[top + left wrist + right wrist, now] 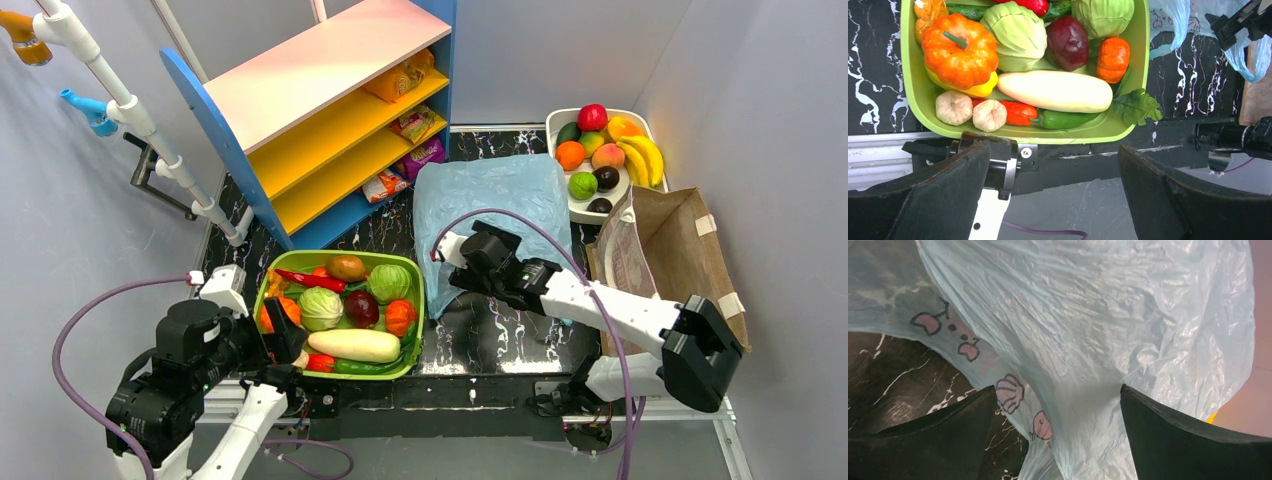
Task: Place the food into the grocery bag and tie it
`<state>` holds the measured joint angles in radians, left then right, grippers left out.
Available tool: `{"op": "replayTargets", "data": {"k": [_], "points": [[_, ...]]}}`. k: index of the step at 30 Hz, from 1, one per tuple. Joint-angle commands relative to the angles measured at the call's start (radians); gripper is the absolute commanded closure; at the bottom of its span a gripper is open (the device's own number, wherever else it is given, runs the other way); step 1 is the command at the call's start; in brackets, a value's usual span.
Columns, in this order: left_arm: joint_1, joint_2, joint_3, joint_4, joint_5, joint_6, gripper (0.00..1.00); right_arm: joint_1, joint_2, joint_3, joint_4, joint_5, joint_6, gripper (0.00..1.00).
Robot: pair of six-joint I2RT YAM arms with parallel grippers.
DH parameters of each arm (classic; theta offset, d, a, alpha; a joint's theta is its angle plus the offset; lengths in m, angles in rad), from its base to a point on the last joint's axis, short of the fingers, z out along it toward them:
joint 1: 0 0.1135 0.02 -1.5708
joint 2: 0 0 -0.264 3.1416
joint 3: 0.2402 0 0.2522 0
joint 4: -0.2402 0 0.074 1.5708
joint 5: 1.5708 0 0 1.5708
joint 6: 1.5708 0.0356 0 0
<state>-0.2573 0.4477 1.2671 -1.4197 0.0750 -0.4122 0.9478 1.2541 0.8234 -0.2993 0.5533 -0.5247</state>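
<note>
The light-blue grocery bag [490, 195] lies spread on the black marble table at centre back, with small pink drawings on it [1088, 330]. My right gripper [447, 250] is open at the bag's near left edge. A fold of the bag runs between its fingers [1058, 440], unpinched. The orange fruit [570, 155] sits in a white tray [560, 120] at back right with other fruit. My left gripper [285, 340] is open and empty [1055, 195], over the table's near edge beside the green basket [262, 285].
The green basket [1128, 120] holds cabbages, a white radish, small pumpkins, garlic and peppers. A brown paper bag [670, 250] lies at the right. A blue shelf [330, 110] with snack packets leans at back left. White piping [150, 130] crosses the far left.
</note>
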Motion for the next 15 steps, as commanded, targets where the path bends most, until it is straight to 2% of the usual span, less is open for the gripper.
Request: {"op": "replayTargets", "data": {"k": [1, 8, 15], "points": [[0.006, -0.013, 0.046, -0.069, -0.053, -0.018, 0.0, 0.003, 0.046, 0.017, 0.155, 0.063, -0.064, 0.0], [0.006, -0.018, 0.058, -0.087, -0.06, -0.047, 0.0, -0.004, 0.105, 0.027, 0.251, 0.125, -0.156, 0.0], [0.005, -0.016, 0.06, -0.083, -0.06, -0.057, 0.0, -0.041, 0.143, 0.059, 0.319, 0.183, -0.18, 0.0]]}}
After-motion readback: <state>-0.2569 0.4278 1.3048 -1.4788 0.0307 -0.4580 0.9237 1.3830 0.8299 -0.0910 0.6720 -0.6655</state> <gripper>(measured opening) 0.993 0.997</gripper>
